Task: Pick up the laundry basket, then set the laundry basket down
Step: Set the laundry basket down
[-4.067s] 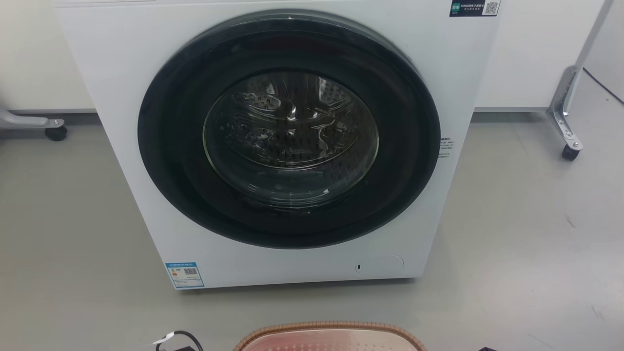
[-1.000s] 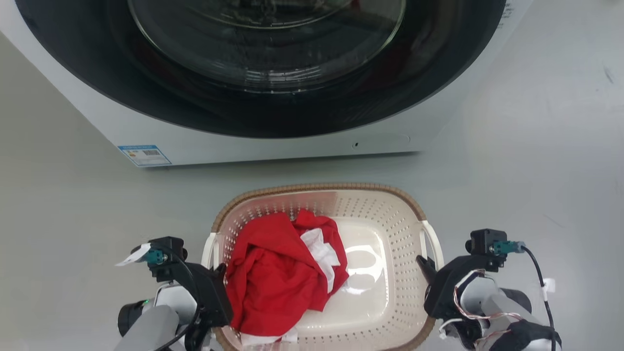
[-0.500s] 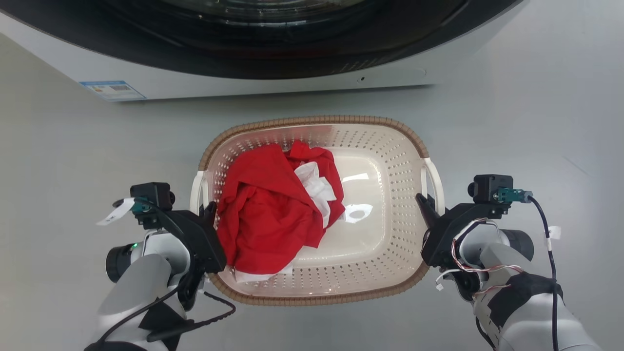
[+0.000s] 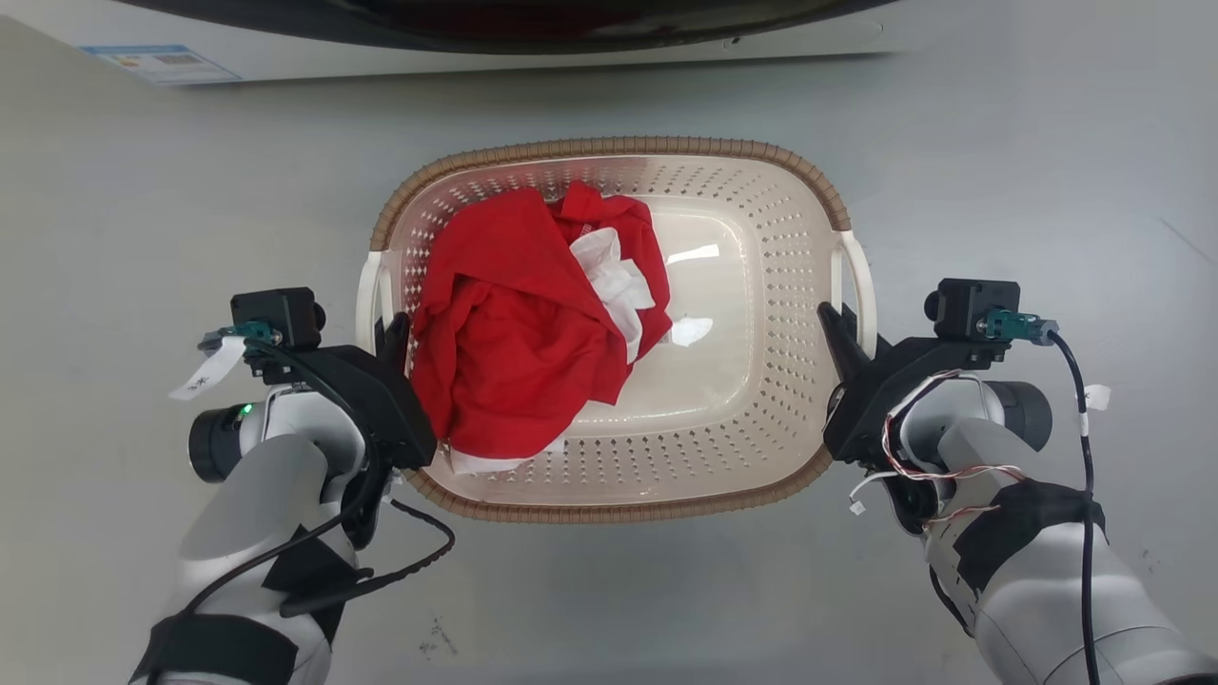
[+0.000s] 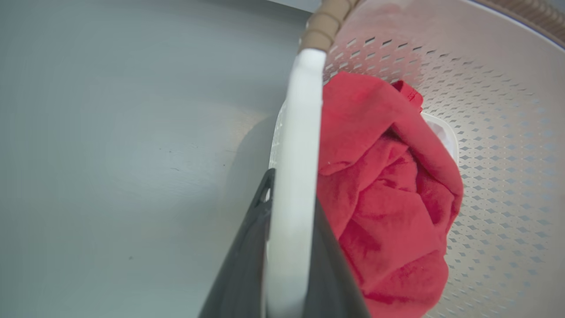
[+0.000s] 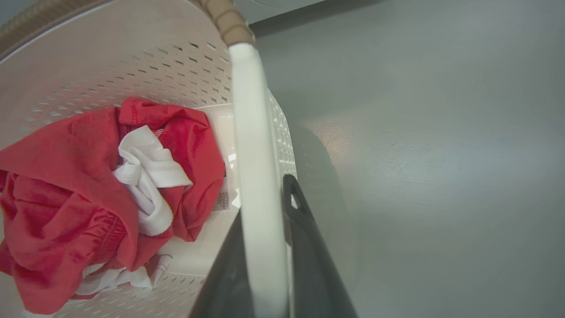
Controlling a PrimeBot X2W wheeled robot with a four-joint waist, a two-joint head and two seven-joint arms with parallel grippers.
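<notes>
**Basket clamped at both handles**

Head: one cream perforated laundry basket (image 4: 609, 147) with a brown rim and two white handles, over grey floor (image 4: 999, 143), near washing machine (image 4: 314, 62). Inside: one red garment (image 4: 504, 333), one white cloth (image 4: 609, 276). At the handles: left gripper (image 4: 392, 328), right gripper (image 4: 830, 319).

Left wrist: fingers (image 5: 240, 265) clenched on left handle (image 5: 295, 132).

Right wrist: fingers (image 6: 309, 247) clenched on right handle (image 6: 254, 132).

Washer sticker (image 4: 157, 61), label (image 6: 224, 199) in laundry basket (image 6: 132, 53): print unreadable (too small).
</notes>
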